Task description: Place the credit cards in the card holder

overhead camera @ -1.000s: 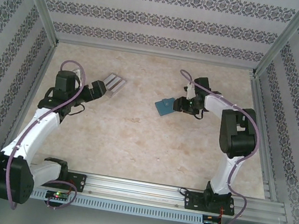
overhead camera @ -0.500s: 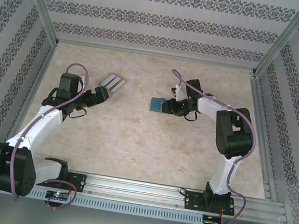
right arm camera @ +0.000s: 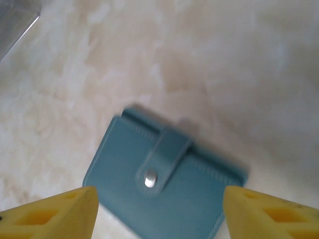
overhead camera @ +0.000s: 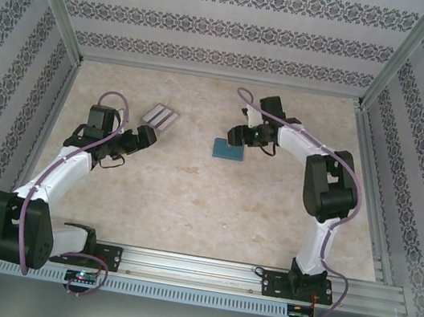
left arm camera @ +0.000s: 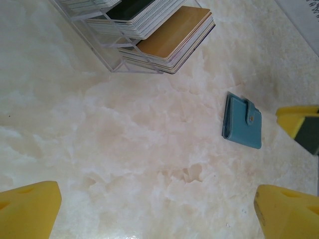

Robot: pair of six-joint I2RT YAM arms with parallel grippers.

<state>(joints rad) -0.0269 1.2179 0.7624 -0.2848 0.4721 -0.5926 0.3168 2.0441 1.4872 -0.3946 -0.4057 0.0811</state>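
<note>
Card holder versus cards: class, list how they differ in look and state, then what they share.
Colour: the card holder is teal; the cards show tan and black faces. Number: the card holder is one piece, strapped shut; the cards are many, stacked. Support: the card holder lies flat on the table; the cards sit in a clear rack. Both are flat rectangles.

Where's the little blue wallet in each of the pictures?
Top external: the card holder lies flat on the table, just right of centre, towards the far side.
Left wrist: the card holder sits right of the middle, small and closed.
Right wrist: the card holder is close up, lower middle, snap facing up.
Shared landmark: the pale marbled table under it.
</note>
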